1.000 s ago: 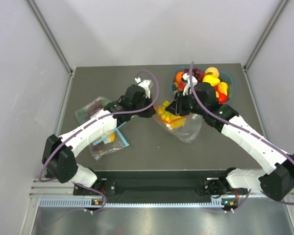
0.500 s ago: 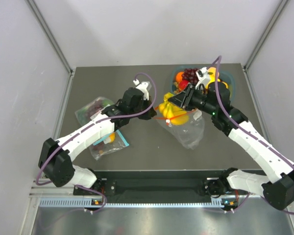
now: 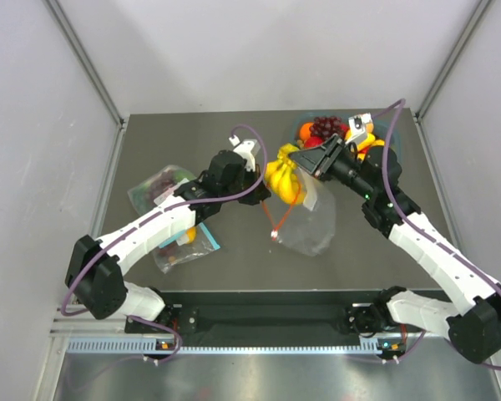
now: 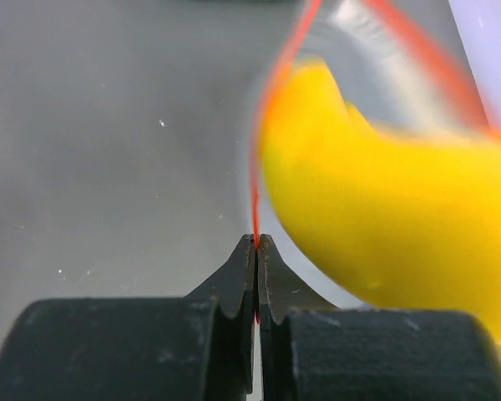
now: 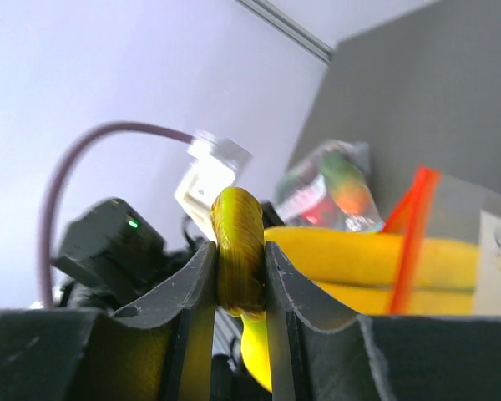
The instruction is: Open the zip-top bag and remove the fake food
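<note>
The zip-top bag (image 3: 311, 224) is clear with a red-orange zip strip (image 3: 273, 224) and a white label patch (image 3: 314, 195). Its mouth is open and lifted off the table. My left gripper (image 3: 263, 192) is shut on one side of the zip strip (image 4: 254, 196), as the left wrist view shows (image 4: 256, 242). My right gripper (image 3: 296, 160) is shut on the stem (image 5: 238, 238) of the yellow banana bunch (image 3: 284, 180) and holds it up at the bag's mouth. The bunch fills the right part of the left wrist view (image 4: 384, 217). The strip (image 5: 409, 234) crosses in front of the bananas (image 5: 351, 259).
A teal bowl (image 3: 394, 132) at the back right holds dark grapes (image 3: 324, 127) and several orange, yellow and red fruits. Two other clear bags with fruit lie on the left (image 3: 160, 185) (image 3: 184, 244). The enclosure walls stand close on both sides.
My right gripper has risen with the banana bunch, pulling it up out of the bag. The bag has sagged and looks emptier. My left gripper still holds the strip.
</note>
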Controlling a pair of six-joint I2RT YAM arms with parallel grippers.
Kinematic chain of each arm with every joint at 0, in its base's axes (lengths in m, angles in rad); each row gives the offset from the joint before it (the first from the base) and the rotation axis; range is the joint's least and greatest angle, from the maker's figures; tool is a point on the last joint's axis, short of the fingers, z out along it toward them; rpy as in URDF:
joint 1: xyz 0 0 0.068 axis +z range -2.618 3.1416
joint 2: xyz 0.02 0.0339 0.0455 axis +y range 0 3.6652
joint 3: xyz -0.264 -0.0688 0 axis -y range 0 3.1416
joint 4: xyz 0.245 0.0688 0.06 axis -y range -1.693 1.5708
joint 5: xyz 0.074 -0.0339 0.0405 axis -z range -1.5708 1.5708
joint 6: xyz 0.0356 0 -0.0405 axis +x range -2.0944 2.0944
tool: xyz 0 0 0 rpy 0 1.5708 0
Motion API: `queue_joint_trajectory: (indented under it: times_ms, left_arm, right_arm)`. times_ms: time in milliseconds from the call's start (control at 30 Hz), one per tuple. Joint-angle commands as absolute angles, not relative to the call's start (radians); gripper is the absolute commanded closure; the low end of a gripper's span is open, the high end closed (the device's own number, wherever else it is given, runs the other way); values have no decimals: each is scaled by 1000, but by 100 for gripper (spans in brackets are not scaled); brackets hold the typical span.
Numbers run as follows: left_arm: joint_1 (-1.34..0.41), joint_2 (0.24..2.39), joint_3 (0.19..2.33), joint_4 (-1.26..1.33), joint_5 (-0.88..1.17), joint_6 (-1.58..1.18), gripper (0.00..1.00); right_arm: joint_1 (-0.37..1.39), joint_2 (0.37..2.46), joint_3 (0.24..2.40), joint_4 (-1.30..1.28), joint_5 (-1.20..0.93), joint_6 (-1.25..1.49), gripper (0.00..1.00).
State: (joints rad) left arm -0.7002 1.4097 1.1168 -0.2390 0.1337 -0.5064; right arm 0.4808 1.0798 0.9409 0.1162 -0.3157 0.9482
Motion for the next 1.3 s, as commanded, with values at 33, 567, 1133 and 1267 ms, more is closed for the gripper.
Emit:
queue_joint_trajectory:
  times_ms: [33, 567, 1133, 1267]
  left_arm:
    - [-713, 1405, 1131, -180, 152, -506, 100]
    - [-716, 1379, 1026, -216, 31, -503, 100]
    - [-715, 1522, 1132, -224, 71, -462, 100]
    - [-701, 1531, 1123, -236, 71, -462, 100]
  right_arm:
    - [471, 1117, 976, 377, -305, 1035, 100]
    - [342, 1077, 1049, 313, -330, 1003, 100]
    - [296, 1135, 1020, 598, -368, 1296, 100]
    - [258, 1126, 1061, 529, -351, 1204, 100]
